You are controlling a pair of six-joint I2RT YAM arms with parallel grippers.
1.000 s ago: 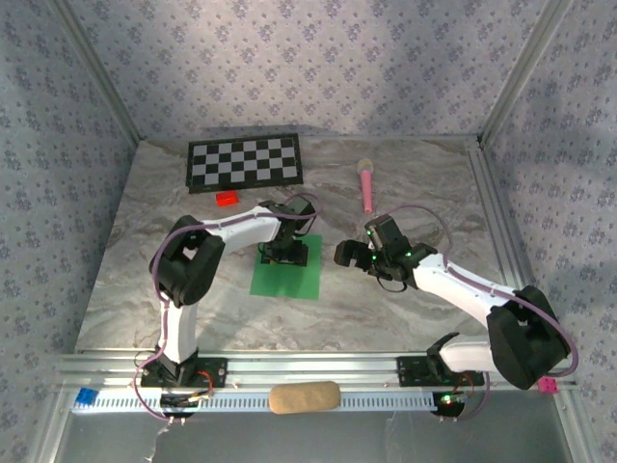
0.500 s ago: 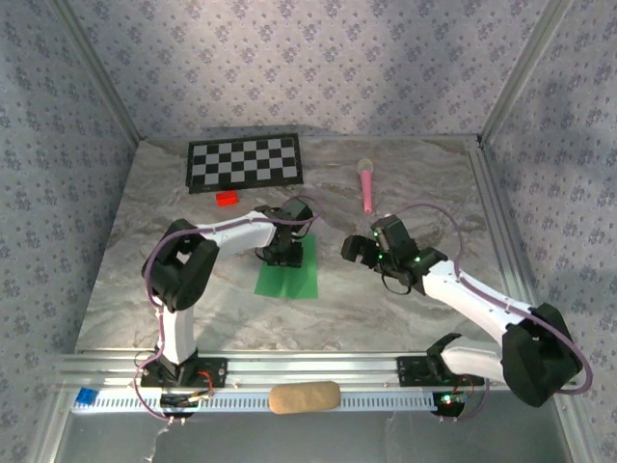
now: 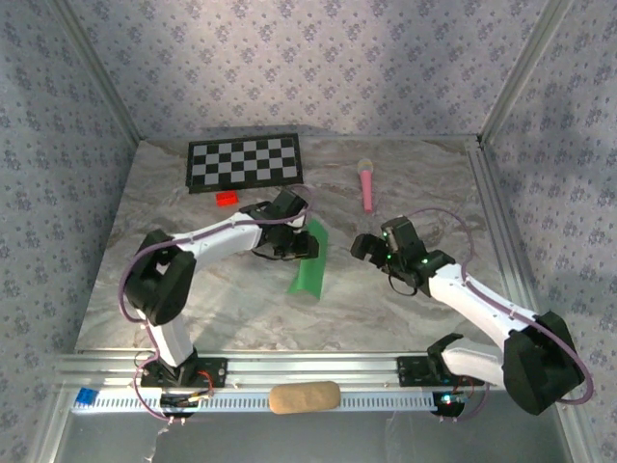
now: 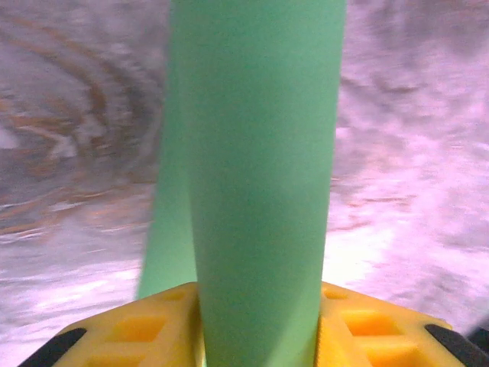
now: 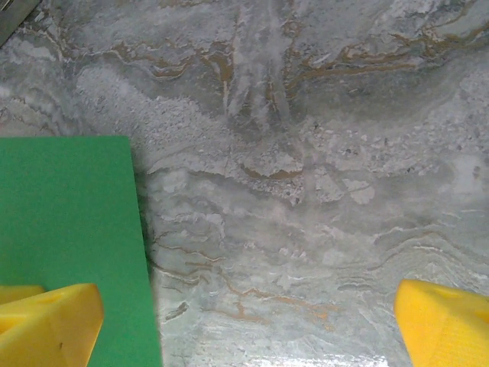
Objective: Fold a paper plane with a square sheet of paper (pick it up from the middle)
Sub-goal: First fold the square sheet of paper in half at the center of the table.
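left gripper (image 3: 292,243): reached out over the middle of the desk (image 3: 241,309), its yellow fingers (image 4: 130,329) clamped on the square sheet of paper (image 3: 311,265). in the left wrist view the green sheet rises from between the two fingers as a curled, tube-like band, bright and unmarked. from the top view the sheet bows into a long arched strip running from the gripper toward the near side; whether its near end touches the desk cannot be told.

right gripper (image 3: 364,248): just right of the sheet, apart from it, above bare marble. its fingers (image 5: 47,321) stand wide apart with nothing between them. the right wrist view has a straight green edge of the sheet at the left, casting a shadow on the desk.

other items: checkerboard (image 3: 244,162) at the far left, red block (image 3: 228,199) just near of it, pink microphone-shaped toy (image 3: 367,183) at the far centre.
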